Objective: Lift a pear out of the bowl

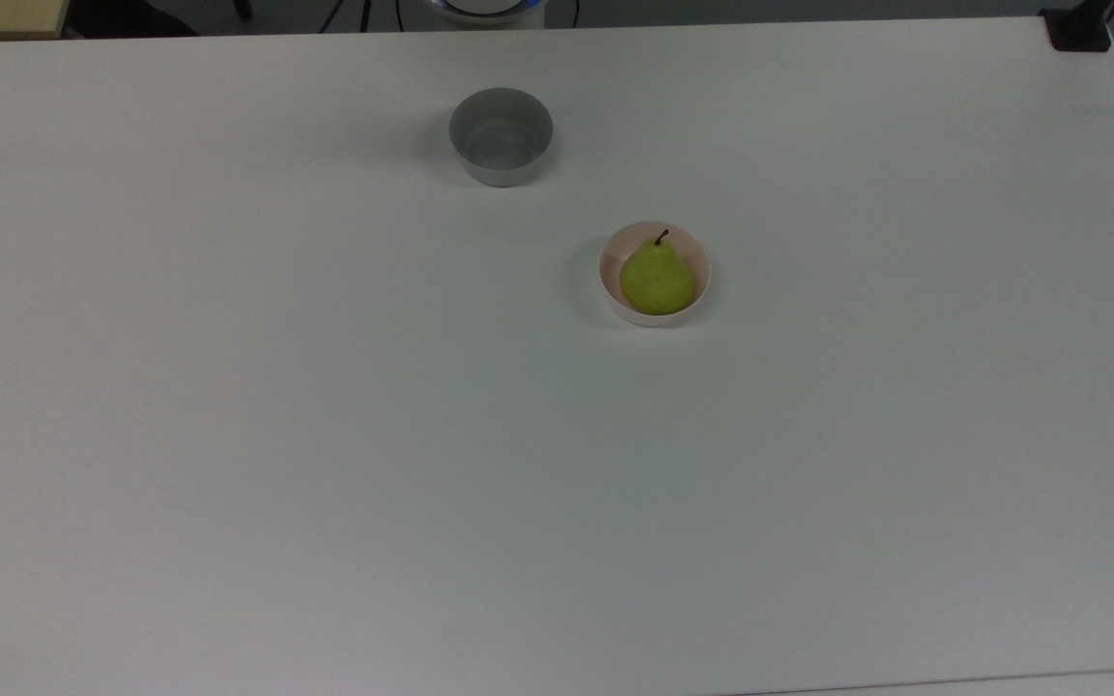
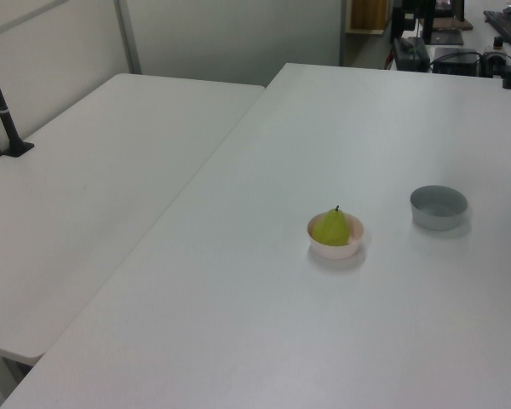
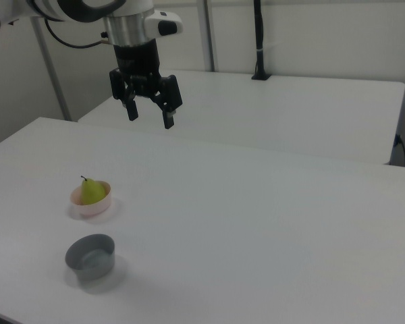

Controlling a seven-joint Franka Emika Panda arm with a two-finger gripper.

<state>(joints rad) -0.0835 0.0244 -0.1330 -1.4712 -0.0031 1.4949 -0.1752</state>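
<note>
Here, one pear (image 1: 657, 280); two bowls, the bowl (image 1: 701, 290), apparently empty grey bowl (image 1: 501, 136).

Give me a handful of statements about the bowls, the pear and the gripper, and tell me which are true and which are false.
1. The pear sits inside the pink bowl. True.
2. The grey bowl holds a second pear. False: nothing lies in it.
3. The gripper is shut on the pear. False: it hangs open, high above the table, and holds nothing.
4. The two bowls stand apart, not touching. True.
5. The pear's stem points down into the bowl. False: in the right view the stem sticks up above the rim.
</note>
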